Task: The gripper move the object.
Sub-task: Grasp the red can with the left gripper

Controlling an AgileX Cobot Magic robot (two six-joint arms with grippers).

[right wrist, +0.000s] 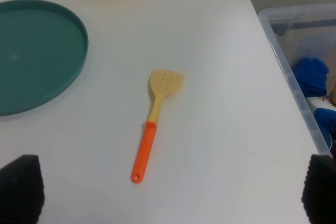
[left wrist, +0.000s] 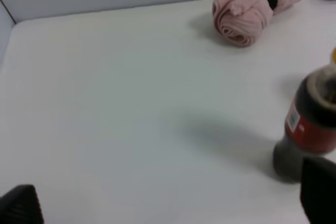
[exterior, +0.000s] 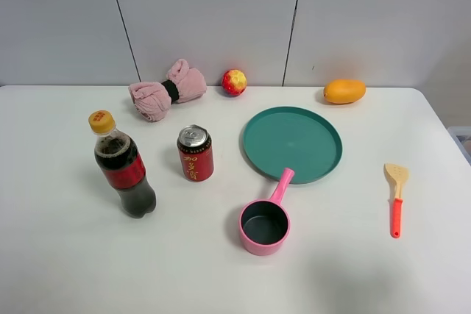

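The small red can (exterior: 195, 154) with a silver top stands upright on the white table (exterior: 66, 255), left of centre, between the cola bottle (exterior: 123, 174) and the teal plate (exterior: 292, 143). No arm shows in the exterior high view. My left gripper (left wrist: 170, 200) is open and empty; only its black fingertips (left wrist: 21, 205) show at the frame corners, above bare table near the bottle (left wrist: 307, 124). My right gripper (right wrist: 169, 190) is open and empty, its fingertips (right wrist: 18, 187) wide apart near the spatula (right wrist: 152, 124). The can is out of both wrist views.
A pink rolled towel (exterior: 167, 90), a red-yellow apple (exterior: 234, 82) and a mango (exterior: 344, 91) lie along the back. A pink saucepan (exterior: 265, 220) sits in front of the plate. An orange-handled spatula (exterior: 396, 195) lies at right. A clear bin (right wrist: 302, 72) stands beyond the table's right edge.
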